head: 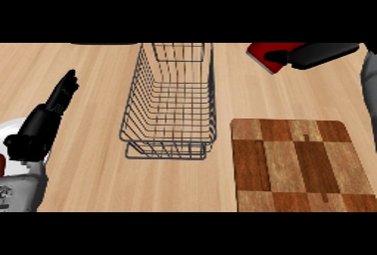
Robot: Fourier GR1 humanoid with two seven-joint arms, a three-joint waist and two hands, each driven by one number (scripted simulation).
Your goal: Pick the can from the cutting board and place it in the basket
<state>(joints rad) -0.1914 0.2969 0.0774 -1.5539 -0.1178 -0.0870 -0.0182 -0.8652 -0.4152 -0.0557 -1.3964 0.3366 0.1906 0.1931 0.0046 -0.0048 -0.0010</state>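
A red can [259, 56] is held at the upper right, beyond the far edge of the cutting board [300, 164] and off to the right of the wire basket [171, 107]. My right hand [318, 54] is shut on the can, its thumb curled across the can's side and hiding part of it. The checkered wooden board lies at the lower right with nothing on it. Nothing is inside the basket, which stands in the middle. My left hand [60, 97] rests open at the left, fingers straight and pointing up, apart from the basket.
A white round object [9, 130] shows partly at the left edge behind my left forearm, with a bit of red [2, 164] below it. Bare wooden counter [95, 179] surrounds the basket and board.
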